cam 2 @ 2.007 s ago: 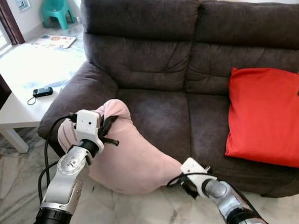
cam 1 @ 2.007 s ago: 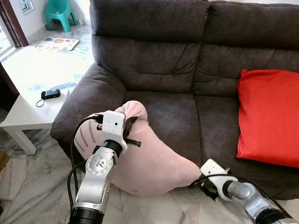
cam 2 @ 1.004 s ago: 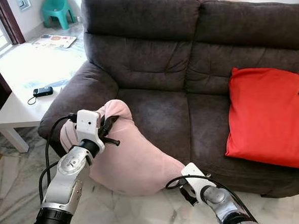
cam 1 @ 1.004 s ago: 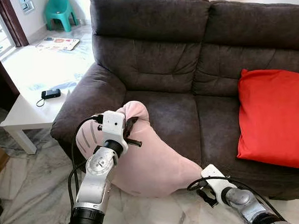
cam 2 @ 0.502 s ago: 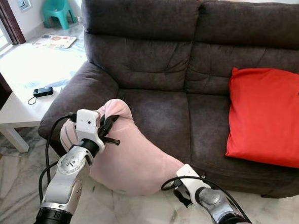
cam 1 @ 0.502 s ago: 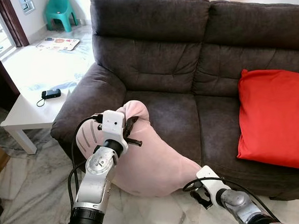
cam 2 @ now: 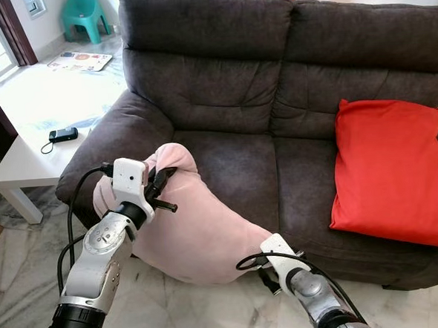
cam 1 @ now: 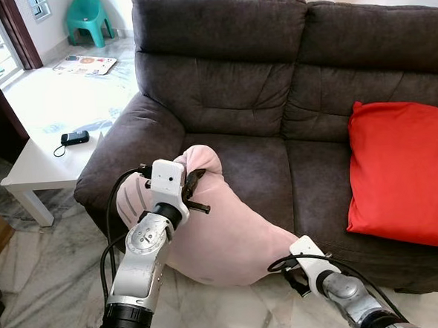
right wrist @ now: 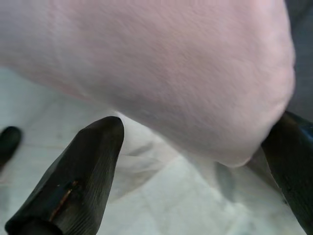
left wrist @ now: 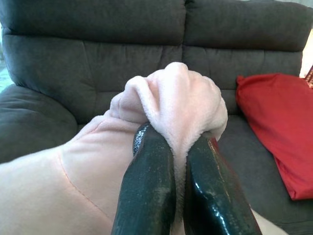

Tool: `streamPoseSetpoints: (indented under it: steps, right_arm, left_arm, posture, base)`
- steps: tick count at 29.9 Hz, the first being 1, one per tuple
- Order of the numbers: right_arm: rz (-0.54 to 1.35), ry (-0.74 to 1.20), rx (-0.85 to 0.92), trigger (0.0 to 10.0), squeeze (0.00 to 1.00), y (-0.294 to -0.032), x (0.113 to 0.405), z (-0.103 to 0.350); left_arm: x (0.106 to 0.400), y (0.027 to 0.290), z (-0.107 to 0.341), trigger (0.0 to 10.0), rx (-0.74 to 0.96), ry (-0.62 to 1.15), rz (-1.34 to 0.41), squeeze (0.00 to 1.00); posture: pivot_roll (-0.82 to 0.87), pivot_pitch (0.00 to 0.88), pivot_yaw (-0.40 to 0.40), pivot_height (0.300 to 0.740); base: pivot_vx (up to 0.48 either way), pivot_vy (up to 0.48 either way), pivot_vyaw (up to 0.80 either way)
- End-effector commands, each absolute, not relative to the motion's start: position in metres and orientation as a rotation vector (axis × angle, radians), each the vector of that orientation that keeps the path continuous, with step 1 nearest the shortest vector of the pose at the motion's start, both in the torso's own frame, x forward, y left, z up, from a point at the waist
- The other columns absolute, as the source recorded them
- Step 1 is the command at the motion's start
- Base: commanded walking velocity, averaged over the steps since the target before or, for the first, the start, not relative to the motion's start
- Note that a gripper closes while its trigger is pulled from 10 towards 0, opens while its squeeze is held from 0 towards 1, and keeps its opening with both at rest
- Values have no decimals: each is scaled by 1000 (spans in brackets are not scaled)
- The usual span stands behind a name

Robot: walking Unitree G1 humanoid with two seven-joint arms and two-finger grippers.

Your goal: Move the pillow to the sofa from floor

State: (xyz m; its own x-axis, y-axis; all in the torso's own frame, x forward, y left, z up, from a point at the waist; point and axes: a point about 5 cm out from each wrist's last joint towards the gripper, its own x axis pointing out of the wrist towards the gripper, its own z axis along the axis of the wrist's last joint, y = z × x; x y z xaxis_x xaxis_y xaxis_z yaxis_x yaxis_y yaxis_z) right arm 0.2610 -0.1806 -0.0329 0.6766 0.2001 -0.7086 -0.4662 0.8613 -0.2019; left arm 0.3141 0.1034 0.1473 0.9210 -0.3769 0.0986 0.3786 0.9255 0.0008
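Pink plush fabric is bunched between the fingers of my left gripper (left wrist: 178,171), clenched tight on the top corner of the soft pink pillow (cam 1: 216,231). My right gripper (right wrist: 195,171) sits at the pillow's low corner with its fingers spread wide, the corner between them but not pinched. The pillow hangs against the front edge of the dark grey fabric sofa (cam 1: 259,94), raised above the marble floor (cam 1: 40,271) yet not on the seat. I judge the lift half done: carrying it up onto the cushion beside the red pillow (cam 1: 405,171) remains.
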Motion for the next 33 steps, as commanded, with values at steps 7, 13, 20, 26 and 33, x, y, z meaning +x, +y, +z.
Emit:
streamPoseSetpoints:
  steps: [7,13,20,26,33]
  right_arm:
    - [405,750,-298,10000,0,-176,254,-38]
    - [394,739,-220,0,0,-174,254,-37]
    - [403,738,-207,0,0,-173,255,-37]
    - [402,731,-199,0,0,-173,256,-36]
    - [402,713,-198,0,0,-174,258,-34]
  left_arm:
    - [312,96,181,10000,-55,-244,-438,0]
    - [311,96,182,10000,-65,-246,-442,0]
    - [312,96,184,10000,-72,-251,-440,0]
    - [312,96,184,10000,-73,-248,-440,0]
    - [312,96,183,10000,-73,-245,-441,0]
  posture:
    - [130,0,-102,740]
    - [132,0,-104,740]
    - [131,0,-104,740]
    - [126,0,-103,740]
    - [122,0,-103,740]
  base:
    - [0,0,0]
    - [0,0,0]
    - [0,0,0]
    - [0,0,0]
    - [0,0,0]
